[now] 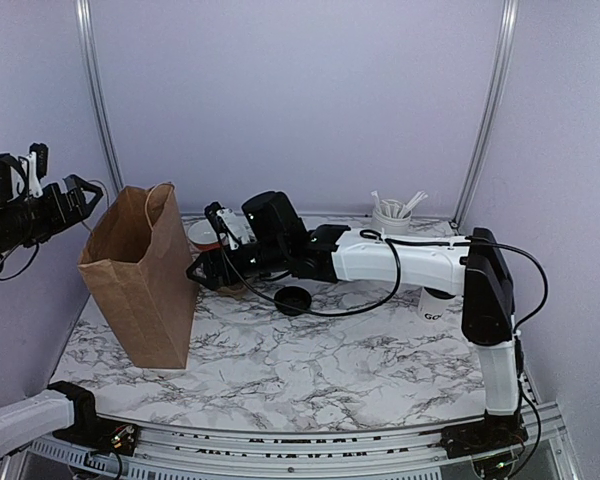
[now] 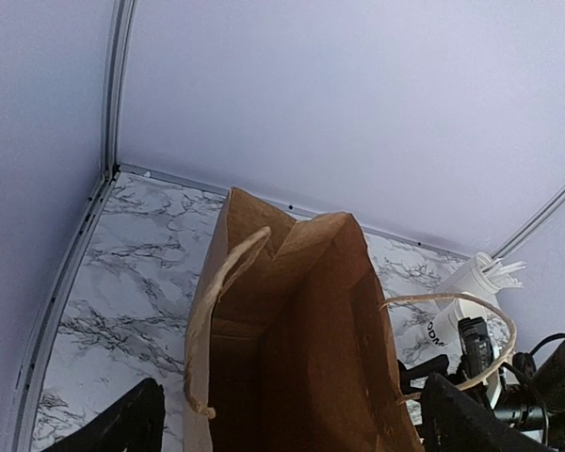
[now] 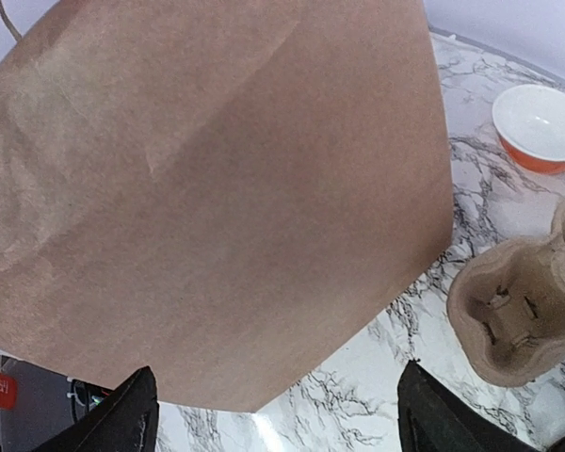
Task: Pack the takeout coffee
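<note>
We note bare marble table (image 1: 310, 360) in front of paper bag (image 1: 140, 285); left gripper (image 2: 292, 384) and right gripper (image 3: 278, 369) both spread wide, empty.

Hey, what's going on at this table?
Two robot arms are packing a takeout coffee. The brown paper bag stands open at the left of the marble table. The left hand hovers open by its mouth, holding nothing. The right hand, also open and empty, reaches across beside the bag. The small white paper cup with dark lettering and the round black plastic lid sit on the table, outside the bag.
</note>
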Motion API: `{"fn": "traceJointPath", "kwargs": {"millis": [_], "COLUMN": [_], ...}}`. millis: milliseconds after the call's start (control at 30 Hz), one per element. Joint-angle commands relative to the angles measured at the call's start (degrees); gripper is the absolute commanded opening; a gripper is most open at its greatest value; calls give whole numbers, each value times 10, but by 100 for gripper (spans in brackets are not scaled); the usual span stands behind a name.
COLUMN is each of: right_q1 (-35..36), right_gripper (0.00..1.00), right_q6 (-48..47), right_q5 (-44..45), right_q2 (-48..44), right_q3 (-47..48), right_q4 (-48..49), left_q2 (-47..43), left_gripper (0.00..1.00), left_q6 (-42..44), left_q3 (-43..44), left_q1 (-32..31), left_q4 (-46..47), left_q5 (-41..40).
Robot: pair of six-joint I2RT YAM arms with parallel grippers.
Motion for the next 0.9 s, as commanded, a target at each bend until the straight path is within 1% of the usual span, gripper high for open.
{"fn": "traceJointPath", "kwargs": {"millis": [0,100,267,467,700,867], "right_q1": [-14,-28,-61,-78,-91,-91], "right_gripper": [85,84,80,76,69,69], "right_q6": [-37,-54,-69,-72,-10,15], "right_q5": [32,48,54,72,103,103], "right_q2": [5,8,29,75,149,176], "right_q3": [21,21,29,79,170,189], "right_q4": [-36,-51,-69,-121,-203,-203], "left_q2": [-15,-24,-43,-67,-60,-54], "left_gripper": [99,99,99,99,99,99], "left_q6": [1,-3,-8,-8,-5,-4], "left_q3": [18,24,37,58,74,77], "left_q1": [3,3,3,3,2,3], "left_q4": [-11,-11,-11,1,10,13], "left_q5": [-24,-26,-66,-111,-98,-87]}}
